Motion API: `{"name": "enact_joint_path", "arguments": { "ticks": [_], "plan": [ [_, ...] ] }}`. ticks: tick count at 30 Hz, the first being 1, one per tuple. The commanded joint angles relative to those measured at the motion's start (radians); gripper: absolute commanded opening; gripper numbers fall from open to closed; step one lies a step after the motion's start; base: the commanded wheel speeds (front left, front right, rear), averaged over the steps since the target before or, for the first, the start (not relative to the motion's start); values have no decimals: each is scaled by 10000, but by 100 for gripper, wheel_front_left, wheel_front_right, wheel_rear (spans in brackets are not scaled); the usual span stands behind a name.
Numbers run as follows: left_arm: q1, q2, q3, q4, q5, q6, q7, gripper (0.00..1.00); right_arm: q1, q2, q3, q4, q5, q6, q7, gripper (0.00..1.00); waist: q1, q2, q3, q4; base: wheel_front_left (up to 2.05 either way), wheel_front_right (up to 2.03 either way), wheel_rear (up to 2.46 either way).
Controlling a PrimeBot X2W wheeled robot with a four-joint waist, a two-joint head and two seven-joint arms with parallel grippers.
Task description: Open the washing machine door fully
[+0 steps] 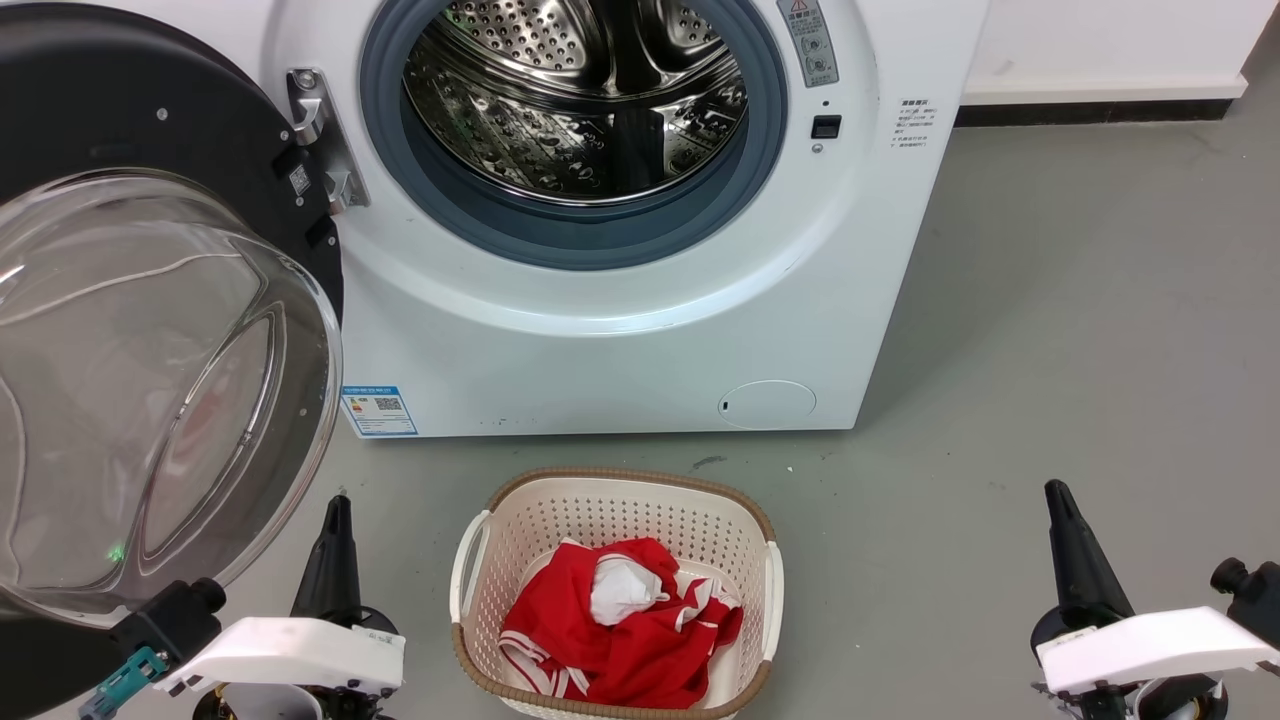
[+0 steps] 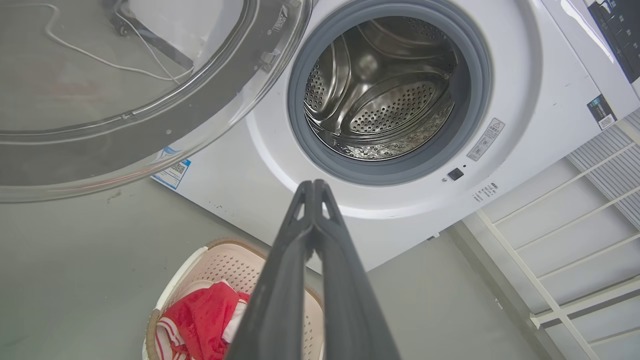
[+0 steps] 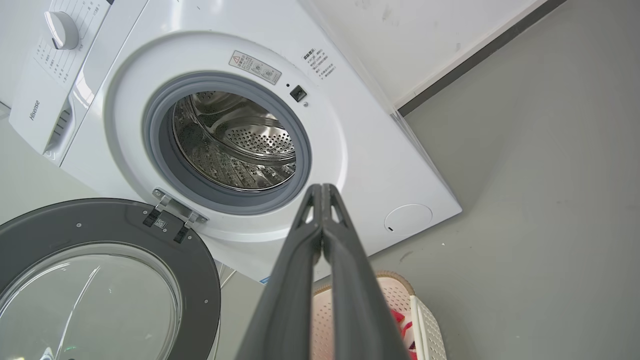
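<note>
At the far left the one door (image 1: 150, 330) hangs swung out on its hinge (image 1: 320, 140), clear of the opening, its glass bowl bulging toward the head camera. Just below the bowl in that view is the left gripper (image 1: 338, 505), its two fingers (image 2: 280, 290) pressed together with nothing between them. In the left wrist view they point at the white front of the one machine (image 1: 620, 360), apart from the door. Next comes the one steel drum (image 1: 580, 90) inside one grey ring (image 1: 600, 235). Below it on the floor (image 1: 1050, 300) stands one basket (image 1: 620, 478) holding one red garment (image 1: 640, 640) and one white cloth (image 1: 620, 590). One round cover (image 1: 768, 404) sits low on the machine's right. Far right, the right gripper (image 1: 1056, 492) has its two fingers (image 3: 285, 290) likewise closed together, empty.
</note>
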Motion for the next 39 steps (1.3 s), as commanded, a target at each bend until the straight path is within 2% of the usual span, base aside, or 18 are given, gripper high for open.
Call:
{"name": "enact_joint_path", "arguments": {
  "ticks": [1, 39],
  "plan": [
    [-305, 20, 33, -71, -347, -85, 65, 0, -327, -91, -37, -57, 379, 0, 49, 0, 0, 0, -4, 3, 0, 0, 0],
    [-605, 22, 271, 406, -4774, -358, 1161, 0, -736, -118, -274, 474, 4682, 0, 951, 0, 0, 0, -97, 86, 0, 0, 0]
  ]
}}
